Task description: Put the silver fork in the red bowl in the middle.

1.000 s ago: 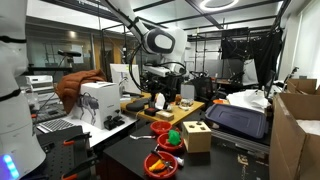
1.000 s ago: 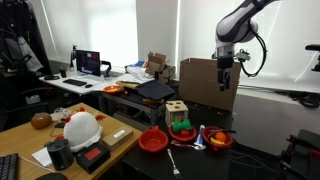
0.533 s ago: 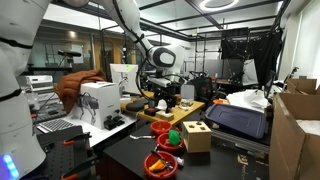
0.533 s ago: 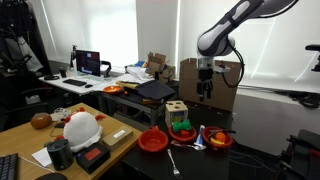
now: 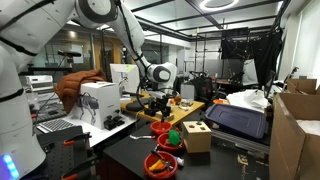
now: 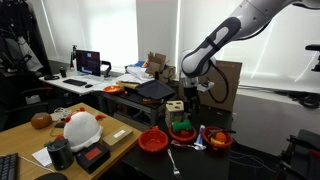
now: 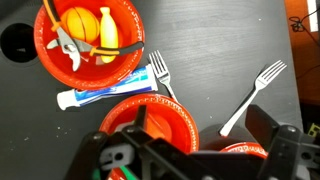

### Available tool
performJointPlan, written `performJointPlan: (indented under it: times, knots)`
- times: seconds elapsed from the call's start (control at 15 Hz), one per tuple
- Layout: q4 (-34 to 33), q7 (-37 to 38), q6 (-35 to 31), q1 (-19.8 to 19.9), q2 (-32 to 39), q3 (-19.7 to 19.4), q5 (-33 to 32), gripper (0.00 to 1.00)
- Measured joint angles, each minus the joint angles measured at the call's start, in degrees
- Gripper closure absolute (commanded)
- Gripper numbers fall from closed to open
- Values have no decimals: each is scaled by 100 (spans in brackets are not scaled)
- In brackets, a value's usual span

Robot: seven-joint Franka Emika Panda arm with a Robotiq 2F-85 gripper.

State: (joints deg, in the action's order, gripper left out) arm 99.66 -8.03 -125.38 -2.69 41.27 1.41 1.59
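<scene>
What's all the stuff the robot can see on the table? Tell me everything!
Bowls: three, red; top-left bowl holding yellow and orange things, middle bowl, bottom bowl.
Silver fork: one, silver, right of the middle bowl.
Tube: one, white and blue, between two bowls.
Other fork: one, silver, beside the tube.
Wooden box: one, tan, beside the bowls.
Table: one, black, under everything.
Gripper: one, black, open, above the middle bowl.

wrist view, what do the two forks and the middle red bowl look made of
The silver fork is thin and pale grey with a dull sheen, probably metal. The other fork is silver too, likely metal. The middle red bowl is uniform glossy red, likely plastic.
</scene>
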Motion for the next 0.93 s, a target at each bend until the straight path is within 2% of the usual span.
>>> performJointPlan:
  times: [0.27,0.93]
  knots:
    - [-520,272,4,-211,567,0,-274,0]
    - [-1415,350,329,-461,1393,297,-252,0]
